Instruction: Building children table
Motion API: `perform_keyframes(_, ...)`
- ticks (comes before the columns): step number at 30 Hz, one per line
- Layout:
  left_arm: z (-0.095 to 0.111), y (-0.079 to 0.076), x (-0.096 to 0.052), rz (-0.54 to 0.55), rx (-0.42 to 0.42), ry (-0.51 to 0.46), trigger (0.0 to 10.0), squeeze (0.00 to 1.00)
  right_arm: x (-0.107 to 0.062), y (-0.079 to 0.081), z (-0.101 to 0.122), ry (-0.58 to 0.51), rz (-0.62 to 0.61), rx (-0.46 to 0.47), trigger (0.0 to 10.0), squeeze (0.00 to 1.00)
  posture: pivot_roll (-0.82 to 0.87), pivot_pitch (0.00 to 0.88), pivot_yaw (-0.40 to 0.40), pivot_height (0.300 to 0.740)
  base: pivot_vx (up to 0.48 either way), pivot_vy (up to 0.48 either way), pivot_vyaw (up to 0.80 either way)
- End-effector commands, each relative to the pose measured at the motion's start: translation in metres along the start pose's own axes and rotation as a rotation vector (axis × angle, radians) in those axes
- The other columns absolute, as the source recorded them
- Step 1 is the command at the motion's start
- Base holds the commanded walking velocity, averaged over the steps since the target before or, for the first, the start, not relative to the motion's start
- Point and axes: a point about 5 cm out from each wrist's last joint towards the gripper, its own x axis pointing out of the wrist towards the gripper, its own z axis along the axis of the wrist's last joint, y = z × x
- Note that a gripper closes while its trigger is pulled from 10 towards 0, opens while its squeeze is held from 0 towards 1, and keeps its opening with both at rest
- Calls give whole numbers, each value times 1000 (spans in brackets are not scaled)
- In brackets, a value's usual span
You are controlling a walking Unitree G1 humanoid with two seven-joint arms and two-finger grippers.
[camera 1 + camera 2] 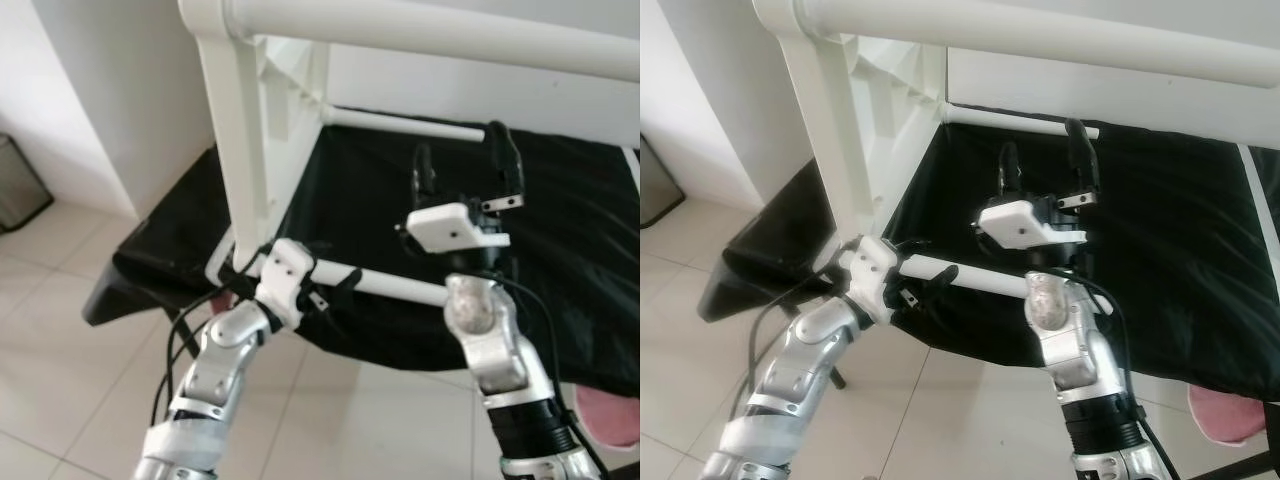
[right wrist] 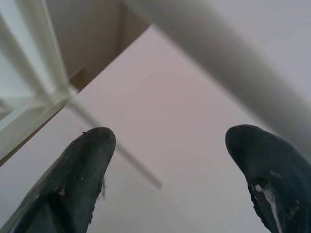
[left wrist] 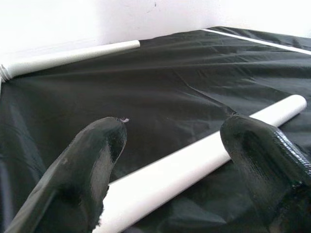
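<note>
Table frame (image 1: 250, 130), white, stands on the black sheet (image 1: 560, 260) with its thick upright leg nearest me. One long tube (image 1: 440, 30) runs across the top of the frame, its long axis going left to right above the sheet. A thinner far rod (image 1: 400, 123) leaves the frame low down and points right, over the sheet, ending free. A second near rod (image 1: 395, 287) lies parallel to it, closer to me, one end at the foot of the upright leg, the other pointing right.

My left gripper (image 1: 325, 285) is at the frame end of the near rod, fingers (image 3: 92, 165) spread on either side of it; whether the pads touch it I cannot tell.

My right gripper (image 1: 468, 170) is raised above the sheet, between the two rods, fingers (image 2: 82, 165) pointing up, spread apart and holding nothing.

Tiled floor (image 1: 90, 380) surrounds the sheet.
</note>
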Motion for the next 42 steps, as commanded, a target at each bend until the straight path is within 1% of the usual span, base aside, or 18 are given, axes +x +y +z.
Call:
perform_keyframes(1,-2,1,1,-37,-11,19,10000,0,-1,7,2,-40,-23,-42,10000,0,27,0,23,740,0,0,0)
perform_keyframes(7,-2,3,3,-46,-5,22,10000,0,-1,16,5,-104,-91,-110,10000,0,33,0,28,740,0,0,0)
perform_keyframes(9,-2,5,3,-46,-2,26,10000,0,5,16,8,-139,-148,-130,10000,0,33,0,28,740,0,0,0)
perform_keyframes(11,-2,5,2,-42,-2,27,10000,0,8,16,10,-150,-166,-133,10000,0,36,0,27,740,0,0,0)
perform_keyframes(13,-1,7,2,-35,-2,26,10000,0,16,13,14,-178,-216,-141,10000,0,38,0,25,740,0,0,0)
perform_keyframes(14,-1,7,2,-35,-2,26,10000,0,16,13,14,-178,-216,-141,10000,0,38,0,25,740,0,0,0)
perform_keyframes(15,-1,9,3,-30,-1,25,10000,0,24,10,15,-210,-256,-157,10000,0,38,0,22,740,0,0,0)
perform_keyframes(18,-2,10,3,-26,-1,25,10000,0,28,9,16,-221,-273,-163,10000,0,37,0,18,740,0,0,0)
perform_keyframes(23,-3,11,4,-16,-3,26,10000,0,45,8,15,-247,-316,-183,10000,0,36,0,11,740,0,0,0)
perform_keyframes(25,-4,11,4,-12,-5,26,10000,0,53,7,14,-236,-308,-189,10000,0,35,0,9,740,0,0,0)
perform_keyframes(27,-4,11,4,-12,-5,26,10000,0,53,7,14,-236,-308,-189,10000,0,35,0,9,740,0,0,0)
perform_keyframes(28,-4,12,4,-7,-7,27,10000,0,62,7,15,-221,-297,-185,10000,0,34,0,5,740,0,0,0)
perform_keyframes(30,-5,13,3,-4,-8,27,10000,0,70,6,17,-212,-293,-182,10000,0,34,0,5,740,0,0,0)
perform_keyframes(31,-5,13,3,-4,-8,27,10000,0,70,6,17,-212,-293,-182,10000,0,34,0,5,740,0,0,0)
perform_keyframes(34,-5,15,4,1,-9,28,10000,0,80,9,18,-204,-259,-194,10000,0,30,0,3,740,0,0,0)
perform_keyframes(39,-4,17,5,5,-8,26,10000,0,86,12,17,-193,-233,-212,10000,0,22,0,4,740,0,0,0)
perform_keyframes(40,-3,19,6,8,-6,22,10000,0,85,18,13,-175,-204,-236,10000,0,23,0,5,740,0,0,0)
perform_keyframes(42,-2,20,7,9,-5,20,10000,0,82,22,11,-163,-186,-246,10000,0,23,0,5,740,0,0,0)
